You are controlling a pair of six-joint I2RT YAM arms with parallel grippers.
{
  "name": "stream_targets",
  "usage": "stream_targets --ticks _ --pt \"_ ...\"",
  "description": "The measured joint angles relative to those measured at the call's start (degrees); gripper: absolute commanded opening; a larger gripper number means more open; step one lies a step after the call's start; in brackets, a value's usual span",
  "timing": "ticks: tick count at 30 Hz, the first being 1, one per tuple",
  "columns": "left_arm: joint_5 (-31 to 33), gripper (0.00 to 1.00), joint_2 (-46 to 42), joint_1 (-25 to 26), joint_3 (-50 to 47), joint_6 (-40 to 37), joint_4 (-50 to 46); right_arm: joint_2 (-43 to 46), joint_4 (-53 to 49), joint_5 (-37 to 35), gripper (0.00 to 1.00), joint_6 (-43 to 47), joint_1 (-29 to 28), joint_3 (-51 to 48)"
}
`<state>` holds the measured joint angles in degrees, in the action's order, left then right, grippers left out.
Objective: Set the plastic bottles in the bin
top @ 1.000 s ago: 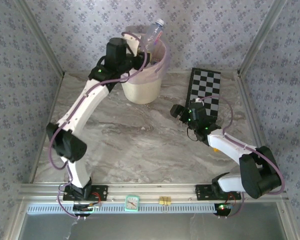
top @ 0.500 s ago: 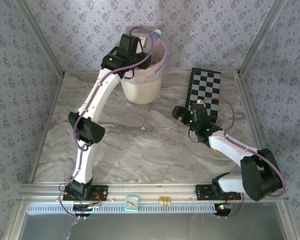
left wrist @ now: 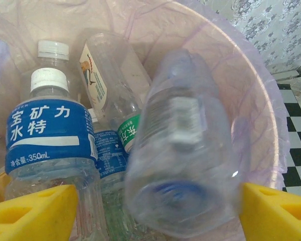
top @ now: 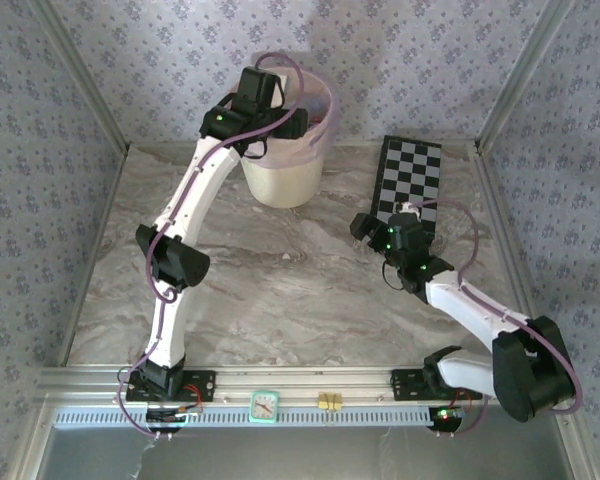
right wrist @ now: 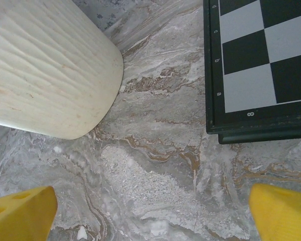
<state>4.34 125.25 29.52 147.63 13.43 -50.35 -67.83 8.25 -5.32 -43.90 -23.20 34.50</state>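
left pincer over the mouth of the bin, upper centre of the top view. wide: yellow pads at the lower left and lower right corners of the left wrist view, far apart. between them a clear bottle, blurred, base toward the camera, neck end pointing into the bin. its right side meets the right pad's edge, touching or not i cannot tell; the left pad is apart from it. more bottles lie inside the pink bag: blue-label bottle upright with a white cap at left of frame, a second capped bottle behind it, a pale-label bottle leaning at upper centre, a green-label bottle low in the middle. right pincer wide too, holding nothing, its pads at the bottom corners of the right wrist view, over bare marble desk. bin wall at upper left of that view, checkerboard at upper right. in the top view the right pincer sits right of centre, near the checkerboard's lower left, well apart from the bin.
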Motion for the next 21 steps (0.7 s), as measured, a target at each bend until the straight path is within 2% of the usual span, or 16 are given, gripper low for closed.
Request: stream_targets --ticks 3,7,10,13,15,21 --pt "0.0 0.84 -1.0 0.0 -1.0 0.0 0.7 0.3 -0.6 -0.7 1.00 0.7 0.3 -0.1" --pt "0.3 0.84 -7.1 0.0 -9.8 -0.1 4.0 0.3 -2.0 -2.5 1.00 1.9 1.2 -0.1" --pt "1.6 0.86 -13.9 0.0 -20.7 -0.5 9.1 0.3 -3.7 -4.5 1.00 4.9 2.5 -0.1" --pt "4.2 0.93 -22.3 0.0 -34.8 -0.9 16.1 0.3 -5.2 -8.1 1.00 10.2 4.0 0.5" --pt "5.8 0.95 -28.2 -0.3 -45.0 -0.9 21.4 0.3 -5.6 -10.4 1.00 13.8 5.4 1.2" --pt "3.8 0.87 -36.9 -5.6 -62.1 3.0 34.1 0.1 -4.9 -13.5 1.00 20.7 12.6 1.7"
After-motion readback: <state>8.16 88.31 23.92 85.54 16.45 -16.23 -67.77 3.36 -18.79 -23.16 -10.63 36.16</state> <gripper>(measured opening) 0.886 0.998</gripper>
